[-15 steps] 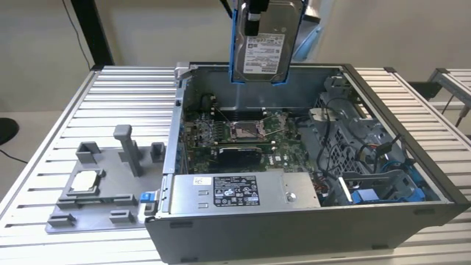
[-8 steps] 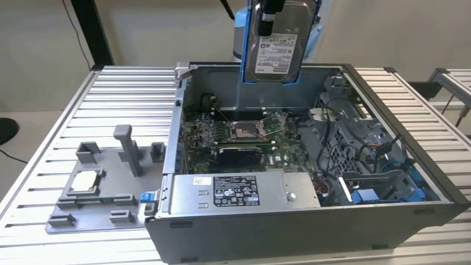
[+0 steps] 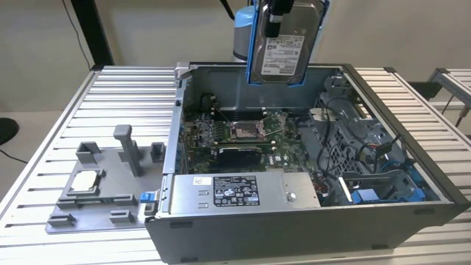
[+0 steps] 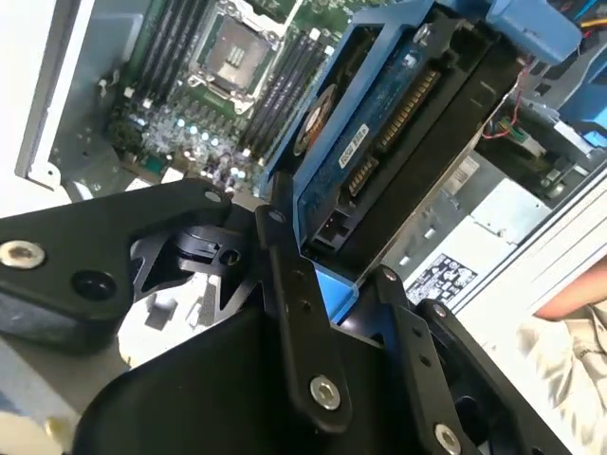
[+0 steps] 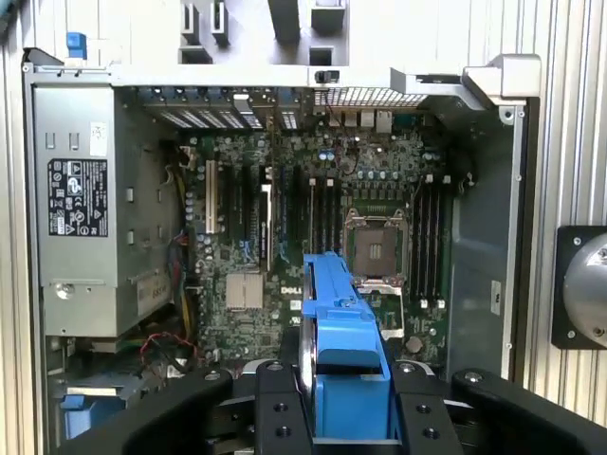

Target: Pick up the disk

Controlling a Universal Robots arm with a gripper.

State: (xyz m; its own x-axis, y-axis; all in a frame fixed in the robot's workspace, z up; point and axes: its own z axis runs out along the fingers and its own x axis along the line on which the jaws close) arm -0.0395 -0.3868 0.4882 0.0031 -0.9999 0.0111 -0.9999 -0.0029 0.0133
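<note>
The disk [image 3: 285, 47] hangs high in the air at about 12 o'clock in the exterior view, lifted clear above the open computer case [image 3: 309, 221]. It stands on its edge, with its white label facing the camera and its blue frame running around the sides. The pincer [image 3: 277, 16] grips it from the top, with a black finger pressed against the label side.

In the second wrist view, the black fingers [image 4: 294, 284] are closed on the blue frame of the disk [image 4: 379, 133], one on each side. The disk's blue underside and its row of plugs face this camera. In the first wrist view, the pincer [image 5: 346, 417] squeezes the blue frame of the disk [image 5: 346, 351] between its two black fingers.

Below the disk, the case lies on its side on the ribbed metal desk [image 3: 125, 94]. Inside it is a green board [image 3: 243, 135] with a square socket in the middle. A grey power box [image 3: 243, 190] with a black and white label sits at about 6 o'clock in the case. At 9 o'clock on the desk, beside the case, is a grey holder [image 3: 103, 190] with a small square silver chip [image 3: 83, 181] resting on it. A person's arm [image 4: 579, 299] shows at the edge of the second wrist view.
</note>
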